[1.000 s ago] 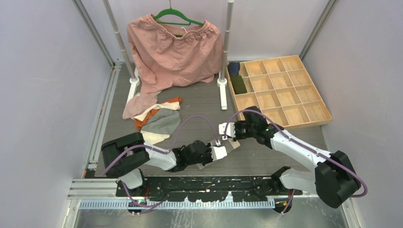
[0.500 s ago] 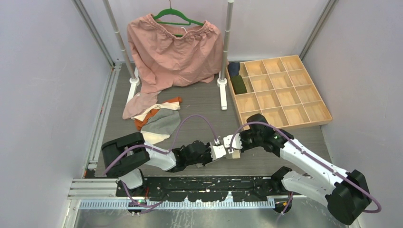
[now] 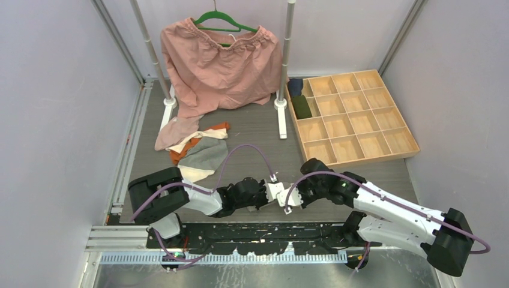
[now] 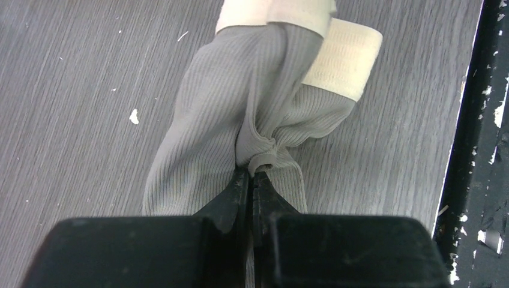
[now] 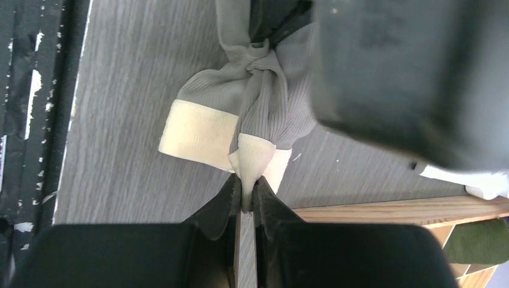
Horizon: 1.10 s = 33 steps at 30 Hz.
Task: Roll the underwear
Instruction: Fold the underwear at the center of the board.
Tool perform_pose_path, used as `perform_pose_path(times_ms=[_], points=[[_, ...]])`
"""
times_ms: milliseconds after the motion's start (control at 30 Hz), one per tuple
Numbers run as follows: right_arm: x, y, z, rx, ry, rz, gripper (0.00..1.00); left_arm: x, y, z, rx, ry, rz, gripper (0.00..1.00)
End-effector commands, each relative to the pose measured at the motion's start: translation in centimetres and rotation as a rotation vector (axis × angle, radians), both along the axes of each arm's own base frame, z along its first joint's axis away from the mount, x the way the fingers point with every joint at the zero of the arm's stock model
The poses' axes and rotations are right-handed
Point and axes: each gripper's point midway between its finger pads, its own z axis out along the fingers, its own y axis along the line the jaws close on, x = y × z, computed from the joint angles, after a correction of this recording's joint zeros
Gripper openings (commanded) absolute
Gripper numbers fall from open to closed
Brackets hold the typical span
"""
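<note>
1 underwear pinched, left hand, right hand

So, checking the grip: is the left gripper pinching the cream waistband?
No, the left gripper pinches the grey underwear by its ribbed cloth, not its cream waistband.

The ribbed grey underwear has a plain cream waistband, and the desk is grey wood grain flecked with white specks. The underwear pile mixes dusty pink, cream, orange and grey; the big garment is salmon pink on a green hanger. The tray is pale wood, with a dark green roll and a navy roll, and the jaws are black.
</note>
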Motion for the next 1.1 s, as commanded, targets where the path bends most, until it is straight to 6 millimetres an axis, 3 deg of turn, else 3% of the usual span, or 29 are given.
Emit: perform_pose_path(times_ms=[0,467,700,1067], points=[[-0.8,-0.4,-0.9,-0.051,0.017,-0.016,0.01,-1.9,4.2,-5.3,0.192,0.115,0.007,0.00],[-2.3,2.1,-1.5,-0.129,0.034,-0.014,0.01,-2.0,4.0,-5.5,0.199,0.128,0.000,0.00],[-2.9,3.4,-3.0,-0.162,0.037,-0.013,0.01,-2.0,4.0,-5.5,0.200,0.134,0.005,0.00],[-1.3,1.1,-5.7,-0.372,-0.021,-0.035,0.01,-1.5,5.0,-4.1,0.174,0.156,0.048,0.01]])
